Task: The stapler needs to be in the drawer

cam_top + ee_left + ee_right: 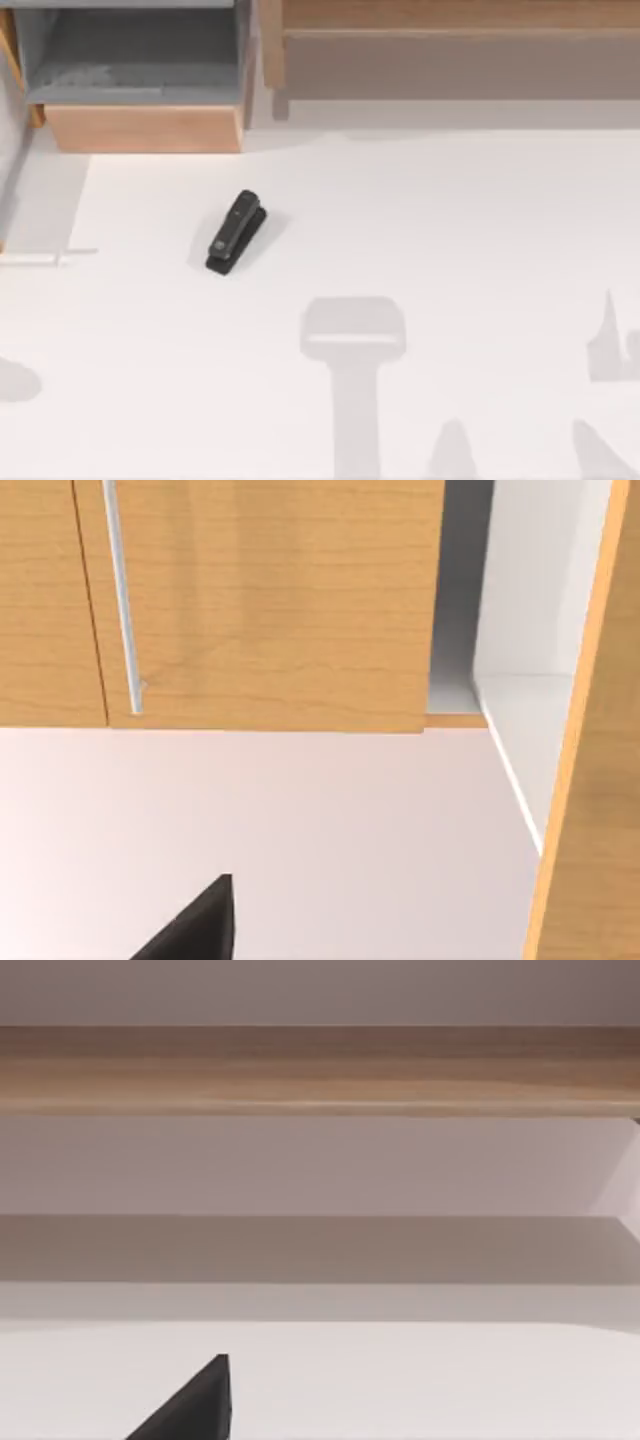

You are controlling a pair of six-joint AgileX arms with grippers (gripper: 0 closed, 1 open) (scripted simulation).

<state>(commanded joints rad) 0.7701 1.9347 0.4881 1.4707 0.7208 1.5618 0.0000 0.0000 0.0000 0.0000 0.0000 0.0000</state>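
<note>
Stapler [235, 232] was the thing I had to move, and it lay on the white table [450, 250], a bit left of the middle. It was small and black, and it lay flat, slanted, with one end pointing up toward the drawer [140, 128]. Nothing was touching it.

Starting at the left, the drawer was at the far left corner of the table. It was pulled open. I could see its grey floor and walls and its light tan front panel. The stapler was near that front panel but not touching it. To the right of the drawer, a long brown wooden unit [450, 40] ran along the back of the table.

My left hand [195, 925] showed as a dark tip in the left wrist view, over bare table, facing a wooden front with a thin silver handle [120, 590]. My right hand [190, 1400] showed the same way in the right wrist view, facing the long wooden unit. I could not tell how far open either hand was. I saw nothing held in them.

I think the job had not started yet. The stapler was thin and slanted, so if my hand came down crooked it might push it away. If I lifted too low, it might bump the tan front panel and fall.
</note>
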